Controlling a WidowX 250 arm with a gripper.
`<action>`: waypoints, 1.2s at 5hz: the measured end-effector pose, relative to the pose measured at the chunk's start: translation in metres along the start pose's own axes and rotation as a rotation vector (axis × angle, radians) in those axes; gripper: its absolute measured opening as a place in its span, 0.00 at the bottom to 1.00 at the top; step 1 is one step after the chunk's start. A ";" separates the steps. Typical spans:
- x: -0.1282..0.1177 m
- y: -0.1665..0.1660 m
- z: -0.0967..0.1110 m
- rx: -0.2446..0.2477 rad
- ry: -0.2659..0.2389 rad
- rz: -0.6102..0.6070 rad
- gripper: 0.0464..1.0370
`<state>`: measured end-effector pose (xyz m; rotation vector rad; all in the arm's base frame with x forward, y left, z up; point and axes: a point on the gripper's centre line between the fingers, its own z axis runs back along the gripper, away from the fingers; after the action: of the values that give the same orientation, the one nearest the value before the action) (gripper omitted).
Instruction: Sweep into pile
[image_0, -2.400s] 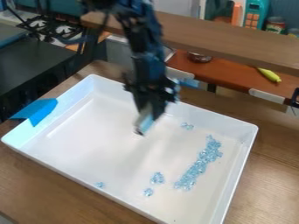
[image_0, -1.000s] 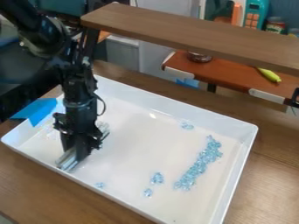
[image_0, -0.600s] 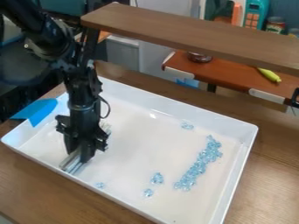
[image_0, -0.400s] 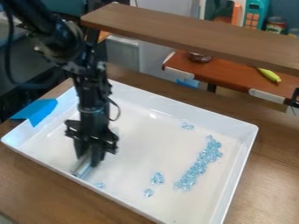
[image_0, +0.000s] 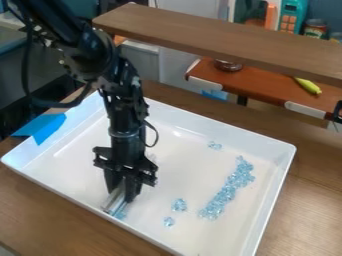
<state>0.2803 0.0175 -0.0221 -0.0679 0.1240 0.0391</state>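
My gripper (image_0: 123, 192) hangs down in the front-left part of the white tray (image_0: 264, 232), shut on a pale, shiny sweeping tool (image_0: 115, 201) whose lower edge is at the tray floor near the front wall. Right beside the tool, partly hidden by it, lie a few blue bits (image_0: 121, 215). Two small clusters of clear blue pieces (image_0: 179, 205) are to the right of the gripper. A long diagonal pile of the same pieces (image_0: 228, 189) lies along the tray's right side, and a small cluster (image_0: 214, 145) rests near the back wall.
Blue tape (image_0: 45, 128) is stuck over the tray's left rim. A raised wooden shelf (image_0: 220, 41) crosses behind the tray. Farther back, a brown counter (image_0: 267, 88) holds a yellow banana-like toy (image_0: 308, 86) and a small dark bowl (image_0: 228, 65).
The gripper went from the tray's middle to its left side, then slid right along the front wall with the tool, up to the small front bits. The large pile has not moved.
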 end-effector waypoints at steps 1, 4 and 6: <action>-0.001 -0.016 -0.001 -0.016 0.006 0.003 0.34; 0.008 -0.066 0.001 -0.117 0.015 0.075 0.34; 0.034 -0.090 0.001 -0.184 -0.014 0.137 0.34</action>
<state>0.3180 -0.0711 -0.0197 -0.2428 0.1108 0.1882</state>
